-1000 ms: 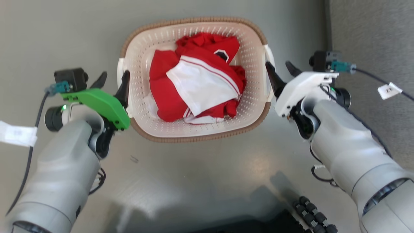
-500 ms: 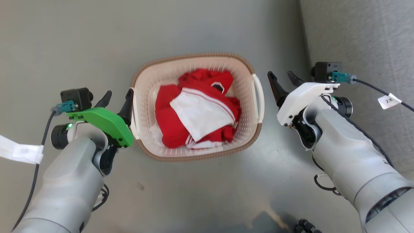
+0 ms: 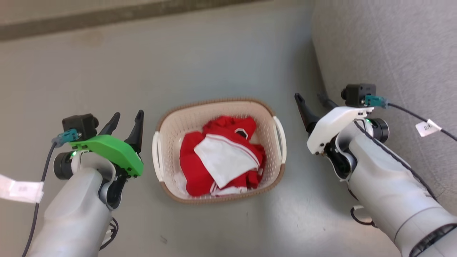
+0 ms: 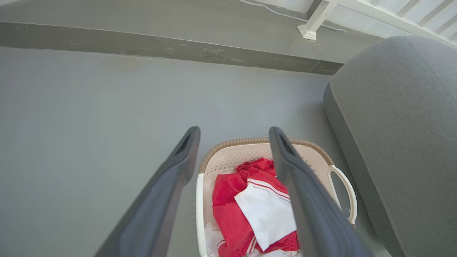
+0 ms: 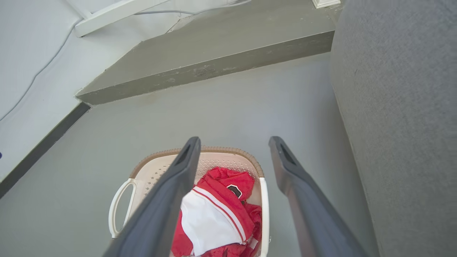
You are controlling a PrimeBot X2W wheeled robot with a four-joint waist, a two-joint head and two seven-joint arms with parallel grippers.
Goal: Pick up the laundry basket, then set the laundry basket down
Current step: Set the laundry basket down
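**Basket on the floor, both grippers off it**

Count with me: one laundry basket [image 3: 214, 102], two white handles, two grippers, one heap of red and white clothes [image 3: 221, 160] inside. How many garments are in that heap, you can't tell.

The basket sits flat on the grey floor [image 3: 214, 53], between your two arms. Your left gripper [image 3: 127, 116] hangs just beside the left handle [image 3: 156, 153], not touching, fingers spread wide with nothing between them. Your right gripper [image 3: 308, 98] is off the right handle [image 3: 280, 137] with a clear strip of floor between, also spread wide and holding nothing.

From the left wrist, the left gripper [image 4: 234, 130] looks down over the basket [image 4: 232, 142], whose near handle lies between the two fingers. From the right wrist, the right gripper [image 5: 234, 140] has its left finger crossing the basket [image 5: 153, 157] and its right finger over bare floor.

Now the edges. On your right, a grey fabric seat [image 3: 385, 53] curves in close; the right gripper sits between it and the basket, so that side is tight. Ahead, one raised concrete ledge [image 3: 107, 18] runs across the floor, well apart from the brown rim. On your left the floor is open. A white frame leg [image 4: 310, 25] stands on the ledge beyond the seat.
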